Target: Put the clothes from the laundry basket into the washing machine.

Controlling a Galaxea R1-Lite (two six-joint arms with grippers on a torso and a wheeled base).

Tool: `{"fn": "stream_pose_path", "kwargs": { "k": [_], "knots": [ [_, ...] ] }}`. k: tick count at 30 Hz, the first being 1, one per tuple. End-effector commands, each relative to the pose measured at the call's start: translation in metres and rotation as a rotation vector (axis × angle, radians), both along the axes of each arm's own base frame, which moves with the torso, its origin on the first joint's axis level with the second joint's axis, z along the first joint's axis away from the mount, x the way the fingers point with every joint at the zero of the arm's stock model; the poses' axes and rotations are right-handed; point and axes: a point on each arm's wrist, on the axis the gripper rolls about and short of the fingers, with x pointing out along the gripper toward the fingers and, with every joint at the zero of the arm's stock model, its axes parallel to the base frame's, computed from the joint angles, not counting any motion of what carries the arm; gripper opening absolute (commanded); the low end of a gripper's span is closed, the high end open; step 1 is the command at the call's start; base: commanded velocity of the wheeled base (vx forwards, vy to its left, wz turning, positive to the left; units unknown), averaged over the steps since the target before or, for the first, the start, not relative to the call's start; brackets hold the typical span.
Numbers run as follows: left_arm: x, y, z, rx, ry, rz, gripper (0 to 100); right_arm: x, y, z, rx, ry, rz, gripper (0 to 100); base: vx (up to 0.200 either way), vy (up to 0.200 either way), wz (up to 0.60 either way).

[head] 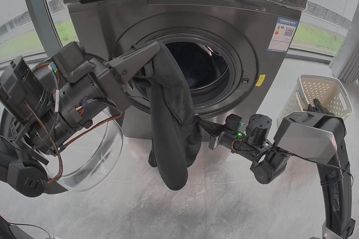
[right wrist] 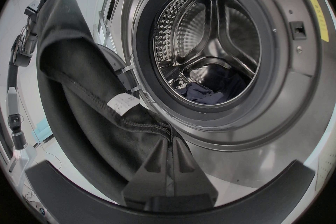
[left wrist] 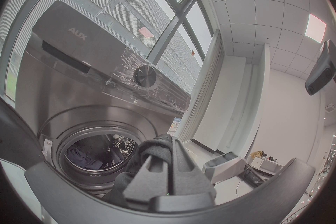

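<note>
A dark grey garment hangs in front of the washing machine's open port. My left gripper is shut on the garment's top, level with the port's upper left rim; in the left wrist view the cloth bunches between the fingers. My right gripper is shut on the garment's side edge, low by the port's bottom rim, and the cloth with its white label drapes from it. A dark blue piece of clothing lies inside the drum. The white laundry basket stands at the right.
The machine's glass door stands swung open at the left, under my left arm. Pale tiled floor lies free in front of the machine. Large windows run behind the machine.
</note>
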Motion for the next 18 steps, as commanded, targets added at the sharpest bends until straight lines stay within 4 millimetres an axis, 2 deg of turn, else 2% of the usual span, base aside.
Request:
{"fn": "stream_pose_path", "kwargs": {
  "k": [1,5,8,13,18],
  "knots": [
    [0.003,0.009,-0.014,0.028,0.043,0.034,0,-0.016,-0.036,0.04,0.023,-0.028,-0.078,0,0.0,0.0,0.0],
    [0.006,0.015,-0.025,0.049,0.07,0.058,0,-0.036,-0.063,0.07,0.028,-0.049,-0.123,0,0.0,0.0,0.0],
    [0.005,0.015,-0.027,0.051,0.078,0.059,0,-0.046,-0.07,0.084,0.036,-0.065,-0.132,0,0.0,0.0,0.0],
    [0.002,0.02,-0.035,0.063,0.096,0.083,0,-0.084,-0.085,0.129,0.073,-0.142,-0.136,0,0.0,0.0,0.0],
    [-0.007,0.028,-0.045,0.065,0.102,0.094,0,-0.122,-0.098,0.153,0.117,-0.167,-0.154,0,0.0,0.0,0.0]
  ]
}}
